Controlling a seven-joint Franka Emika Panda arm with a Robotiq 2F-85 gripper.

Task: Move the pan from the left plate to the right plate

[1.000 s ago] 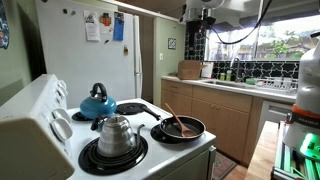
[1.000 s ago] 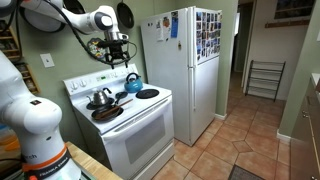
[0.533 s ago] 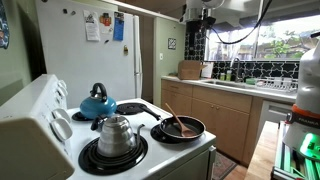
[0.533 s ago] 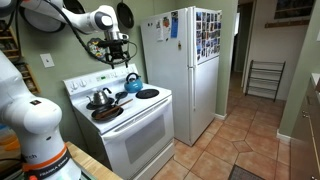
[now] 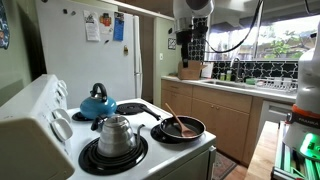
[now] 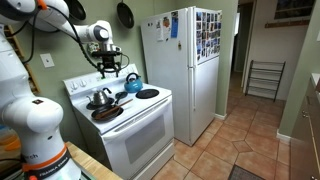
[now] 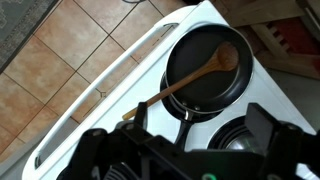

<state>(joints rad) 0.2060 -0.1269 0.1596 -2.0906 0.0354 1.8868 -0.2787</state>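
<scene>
The pan [image 5: 181, 128] is black and sits on the left plate [image 5: 158, 137], a front burner, which it mostly hides. A wooden spoon [image 7: 192, 79] lies in it. The pan also shows in the other exterior view [image 6: 107, 113] and the wrist view [image 7: 205, 65], with its dark handle [image 7: 185, 112] pointing away from me. The right plate [image 5: 132, 108] is an empty coil burner at the front, also seen in an exterior view [image 6: 147, 93]. My gripper [image 5: 195, 47] hangs open and empty well above the stove [image 6: 107, 68]. In the wrist view it [image 7: 180, 150] is spread over the pan's handle.
A steel kettle [image 5: 115, 135] stands on the back burner behind the pan, and a blue kettle [image 5: 97, 103] on the other back burner beside it. A white fridge [image 6: 185, 70] stands next to the stove. A counter with cabinets [image 5: 215, 100] runs beyond.
My gripper has come down a little and shifted toward the pan side of the stove. The pan, spoon and kettles have not moved.
</scene>
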